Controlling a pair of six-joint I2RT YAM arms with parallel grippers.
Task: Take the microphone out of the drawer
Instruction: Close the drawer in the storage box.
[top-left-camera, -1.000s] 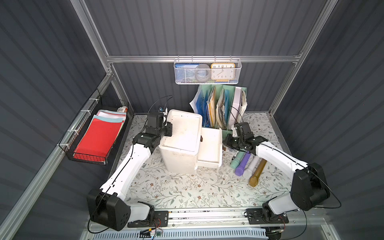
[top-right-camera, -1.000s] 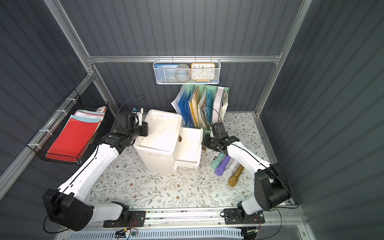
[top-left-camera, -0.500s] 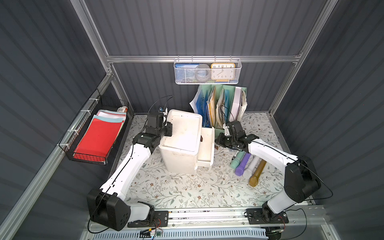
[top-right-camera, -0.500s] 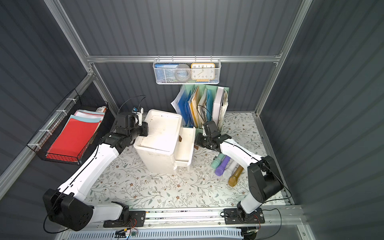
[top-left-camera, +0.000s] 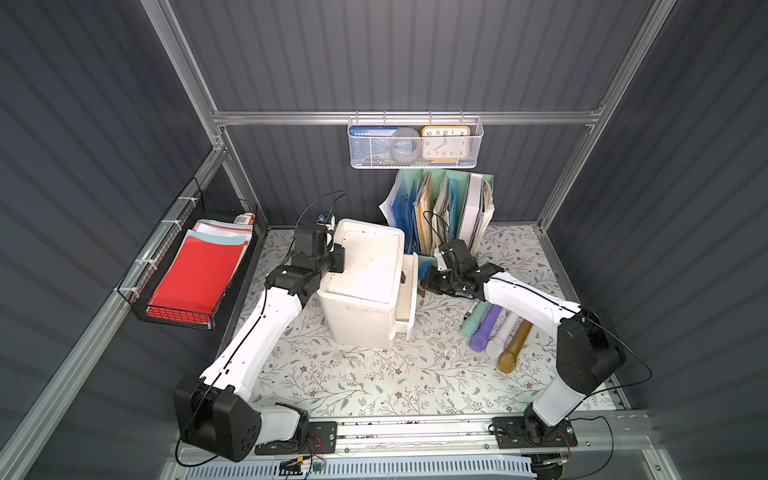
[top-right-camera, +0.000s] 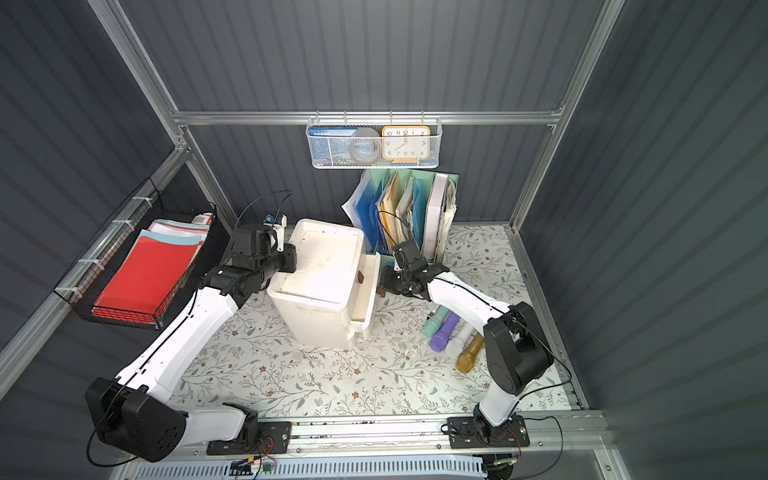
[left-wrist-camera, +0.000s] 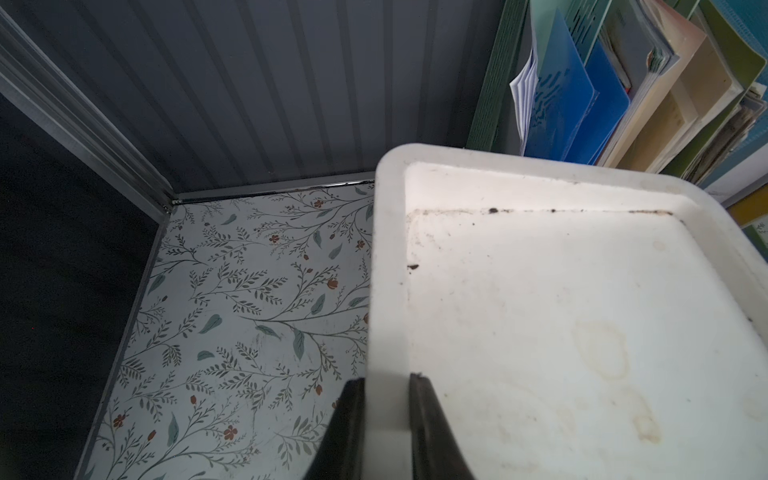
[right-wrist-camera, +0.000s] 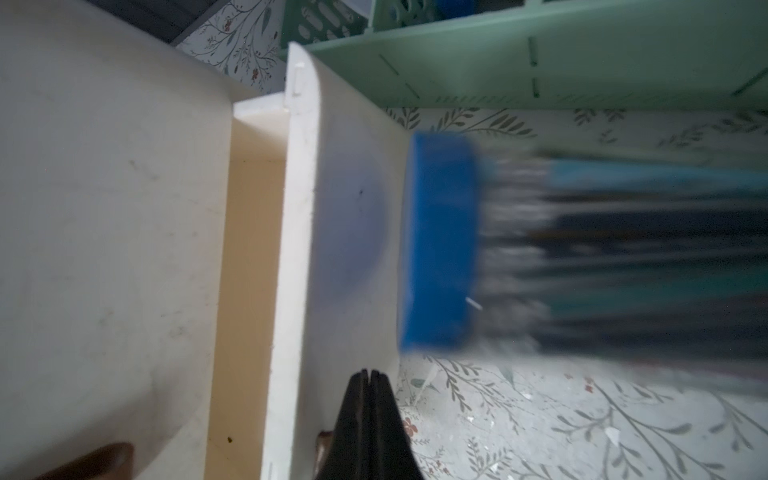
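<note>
On the worktop nearest you, four microphones lie side by side beside your right forearm, clear of both hands. Farther back, your right hand, fingers pressed together on nothing, sits at the front of the drawer, which stands slightly ajar. Your left hand clamps the rim of the cabinet.

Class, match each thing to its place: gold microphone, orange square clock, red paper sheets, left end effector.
Things:
1. gold microphone
2. orange square clock
3. red paper sheets
4. left end effector

Places:
A. in the white mesh wall basket
B. clamped on the rim of the white plastic drawer cabinet
C. in the black wire tray
D. lying on the floral tabletop

Pairs: 1-D; 2-A; 3-C; 4-B.
</note>
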